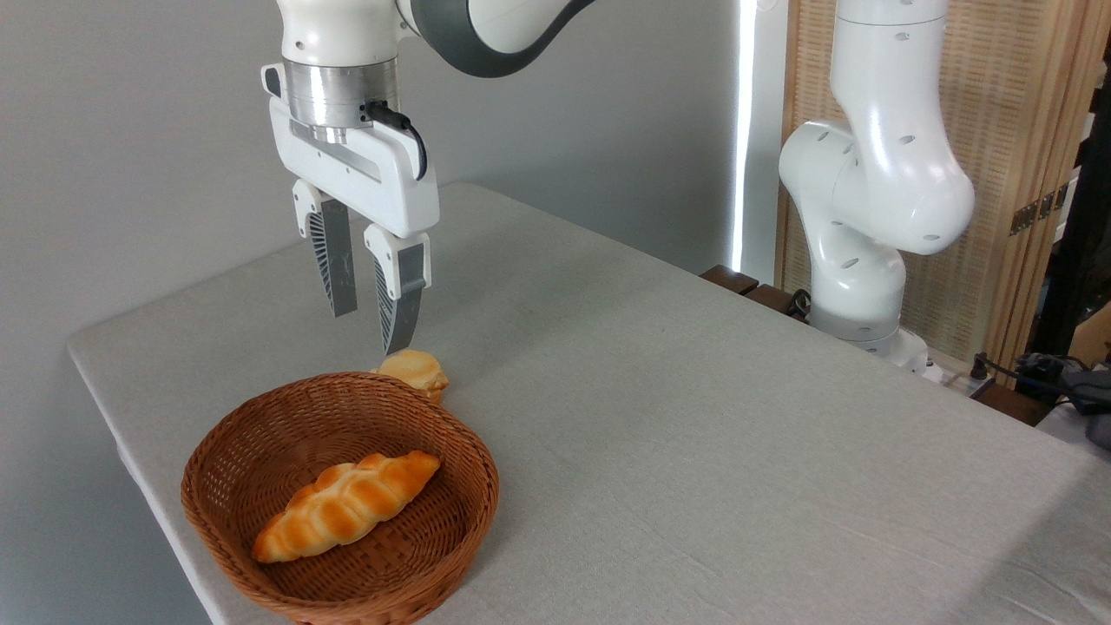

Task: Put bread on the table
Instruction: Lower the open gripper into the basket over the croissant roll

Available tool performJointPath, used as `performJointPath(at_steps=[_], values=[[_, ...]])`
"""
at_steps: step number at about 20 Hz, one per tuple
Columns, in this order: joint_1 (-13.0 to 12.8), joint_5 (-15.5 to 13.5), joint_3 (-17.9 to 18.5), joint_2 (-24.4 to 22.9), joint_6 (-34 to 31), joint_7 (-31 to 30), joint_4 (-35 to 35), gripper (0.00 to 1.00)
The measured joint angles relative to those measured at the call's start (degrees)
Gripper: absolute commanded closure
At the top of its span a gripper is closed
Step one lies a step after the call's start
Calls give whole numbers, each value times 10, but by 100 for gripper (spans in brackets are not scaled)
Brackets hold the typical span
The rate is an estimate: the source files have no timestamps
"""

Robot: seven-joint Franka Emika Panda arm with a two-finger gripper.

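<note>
The braided loaf [346,507] lies in the wicker basket [217,451], well below the gripper [371,328], whose fingers hang wide open, seemingly empty.

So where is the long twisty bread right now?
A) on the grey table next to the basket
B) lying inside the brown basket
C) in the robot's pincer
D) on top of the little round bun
B: the long bread lies on the floor of the basket, while the pincer hangs open and empty above the small bun.

Bread [347,506] in basket [217,460] on table [694,434]; bun [415,371] behind basket.
</note>
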Motion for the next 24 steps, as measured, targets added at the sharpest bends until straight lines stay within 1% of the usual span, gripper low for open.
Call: performJointPath(at_steps=[4, 9, 15, 18, 22, 24], values=[[1, 1, 0, 7, 5, 0, 0, 0], [3, 1, 1, 25, 42, 0, 0, 0], [8, 1, 18, 50, 50, 0, -1, 0], [9, 2, 28, 65, 71, 0, -1, 0], [11, 17, 32, 80, 91, 0, -1, 0], [11, 20, 33, 87, 103, 0, -1, 0]])
